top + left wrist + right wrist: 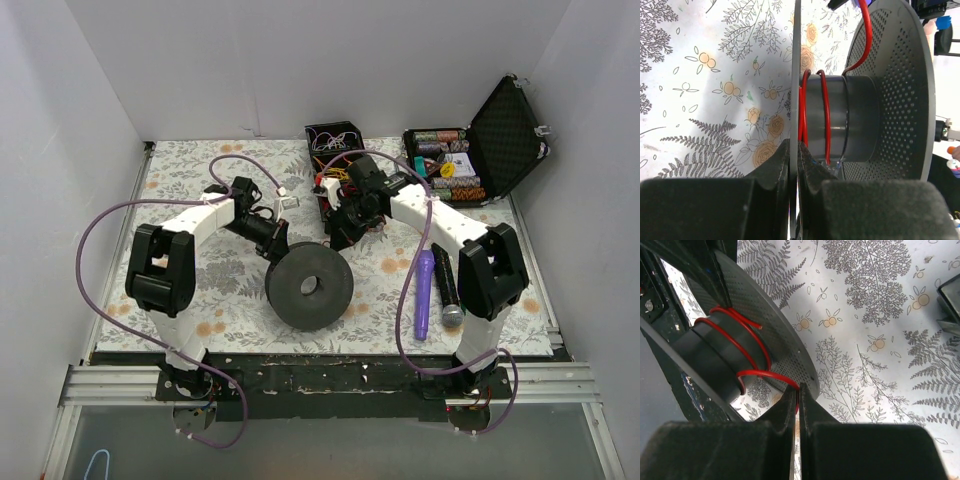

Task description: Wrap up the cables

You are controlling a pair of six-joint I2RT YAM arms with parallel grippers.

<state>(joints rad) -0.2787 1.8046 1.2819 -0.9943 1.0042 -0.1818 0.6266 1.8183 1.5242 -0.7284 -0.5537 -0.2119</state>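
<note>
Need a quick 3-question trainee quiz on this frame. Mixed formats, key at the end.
1. True or false: the left gripper is shut on a flange of the spool.
2. What colour is the cable wound on the core? A blue, B red, C yellow.
3. Fill in: the right gripper pinches the ____.

Key: 1 true; 2 B; 3 cable.
</note>
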